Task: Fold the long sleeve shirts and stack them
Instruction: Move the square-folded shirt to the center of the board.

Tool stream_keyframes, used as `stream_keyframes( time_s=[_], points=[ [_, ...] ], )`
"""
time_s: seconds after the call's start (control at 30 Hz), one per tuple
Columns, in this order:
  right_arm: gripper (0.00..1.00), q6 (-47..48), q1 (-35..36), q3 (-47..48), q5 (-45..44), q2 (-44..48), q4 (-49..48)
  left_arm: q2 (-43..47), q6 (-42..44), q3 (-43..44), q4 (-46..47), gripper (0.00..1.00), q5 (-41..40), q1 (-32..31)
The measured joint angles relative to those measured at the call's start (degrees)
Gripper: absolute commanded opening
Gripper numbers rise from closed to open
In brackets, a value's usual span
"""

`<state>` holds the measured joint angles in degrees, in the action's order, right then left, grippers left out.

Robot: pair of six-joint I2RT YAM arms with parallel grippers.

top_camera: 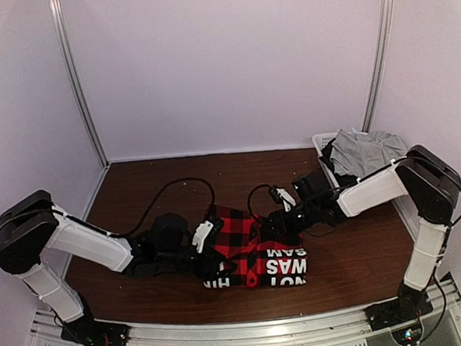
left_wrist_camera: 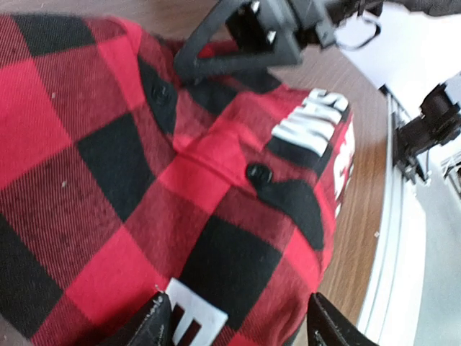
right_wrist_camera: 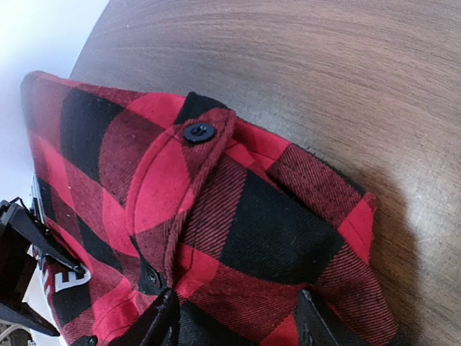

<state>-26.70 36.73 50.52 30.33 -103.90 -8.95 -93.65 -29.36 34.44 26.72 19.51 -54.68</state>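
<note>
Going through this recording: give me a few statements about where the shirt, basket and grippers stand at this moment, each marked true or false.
1. The flannel shirt lies on the wooden table between the two arms. True.
2. The white basket at the back right is empty. False: a grey garment sits in it.
3. The left gripper and the right gripper are both at the shirt, fingers spread over the cloth. True.
4. The shirt is plain check all over. False: it carries white block letters on black near its front edge.
5. The shirt hangs half over the basket's rim. False: it lies apart from the basket, on the table.
</note>
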Motion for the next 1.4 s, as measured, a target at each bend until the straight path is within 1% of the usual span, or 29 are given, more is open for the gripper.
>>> stream_keyframes(
  time_s=[0.2, 0.3, 0.4, 0.5, 0.63, 0.7, 0.8, 0.9, 0.97, 1.03, 1.2, 1.4],
  points=[
    [0.56, -0.2, -0.8, -0.6, 1.5, -0.3, -1.7, -1.3, 2.2, -1.4, -2.2, 0.63, -3.3, -0.6],
    [0.57, 0.0, -0.7, -1.4, 1.8, 0.8, -1.6, -1.5, 3.3, -1.4, -2.9, 0.66, -4.4, -0.7],
    [0.57, 0.5, -0.5, -1.7, 1.3, 4.1, 0.9, -1.0, 4.5, -1.4, -3.4, 0.70, -5.2, -0.8],
    [0.57, 1.4, 0.2, -1.8, 0.4, 8.9, 3.6, 1.6, 5.6, -1.3, -4.9, 0.74, -5.7, -0.8],
    [0.57, 2.4, 2.6, -1.7, -1.3, 15.0, 6.7, 8.4, 6.7, -1.0, -5.4, 0.79, -6.0, -0.2],
    [0.57, 2.7, 4.5, -1.8, -2.1, 16.9, 8.2, 11.5, 7.0, 0.0, -5.5, 0.82, -6.0, 1.5],
    [0.57, 2.8, 7.7, -2.2, -2.7, 18.9, 9.7, 12.7, 7.0, 1.9, -5.5, 0.82, -5.7, 5.6],
    [0.57, 2.8, 11.7, -3.1, -3.5, 19.8, 10.6, 11.2, 7.0, 3.8, -5.7, 0.82, -4.4, 10.6],
    [0.57, 2.8, 14.0, -3.7, -3.6, 19.8, 10.8, 8.5, 7.0, 5.6, -5.8, 0.82, -3.1, 13.7],
    [0.57, 2.7, 16.1, -4.8, -3.7, 19.7, 10.9, 5.2, 7.0, 7.8, -5.9, 0.82, -2.3, 15.4],
    [0.56, 2.3, 18.3, -7.7, -3.7, 18.5, 10.6, -1.7, 8.0, 13.0, -6.0, 0.84, -1.4, 16.5],
    [0.56, 1.4, 18.3, -9.9, -3.6, 17.5, 9.2, -3.6, 11.5, 14.2, -6.1, 0.85, -2.2, 17.0]
  ],
)
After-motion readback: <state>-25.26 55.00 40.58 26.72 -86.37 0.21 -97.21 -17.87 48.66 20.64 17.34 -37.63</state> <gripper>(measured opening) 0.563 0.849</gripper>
